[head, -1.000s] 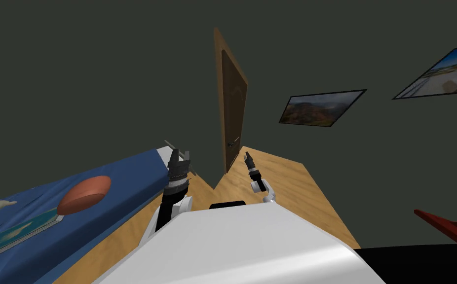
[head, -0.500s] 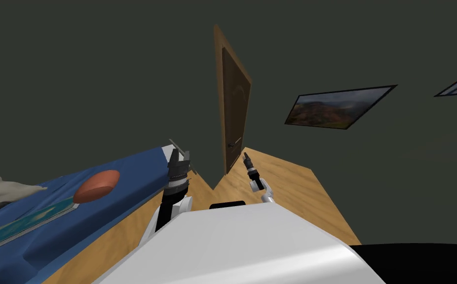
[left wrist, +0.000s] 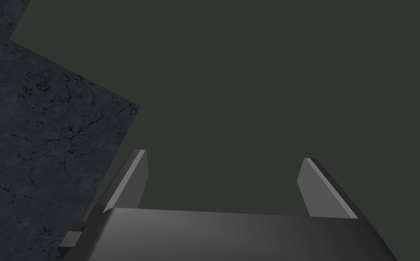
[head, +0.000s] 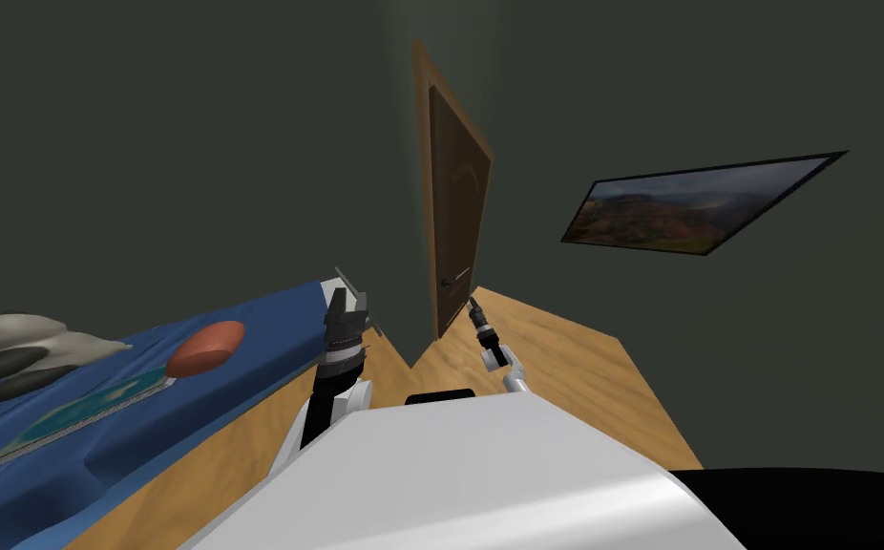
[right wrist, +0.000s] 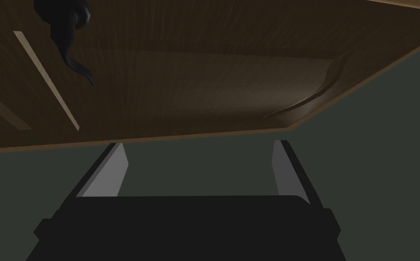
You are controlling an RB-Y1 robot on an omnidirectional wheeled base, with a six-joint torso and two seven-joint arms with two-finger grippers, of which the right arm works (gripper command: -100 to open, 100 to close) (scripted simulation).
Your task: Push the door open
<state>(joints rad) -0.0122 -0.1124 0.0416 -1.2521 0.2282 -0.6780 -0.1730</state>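
A dark brown panelled door (head: 454, 210) in a lighter wooden frame stands ahead in the dark grey-green wall, with a dark lever handle (head: 447, 281) low on its left side. My right gripper (head: 474, 306) is open just in front of the door's lower part, a little right of the handle. In the right wrist view the door (right wrist: 195, 77) spans the picture beyond the open right gripper (right wrist: 197, 165), with the black handle (right wrist: 70, 31) off to one side. My left gripper (head: 347, 304) is raised beside the bed, and in the left wrist view the left gripper (left wrist: 222, 186) is open.
A bed with a blue cover (head: 125, 411) and an orange cushion (head: 206, 347) lies close on my left. A landscape picture (head: 698, 202) hangs on the wall right of the door. Wooden floor (head: 564, 372) stretches between me and the door.
My view has turned: the bed and cushion slid right, the wall picture moved right and grew, and a second picture left the frame. My left arm kept its pose; my right arm shifted slightly left.
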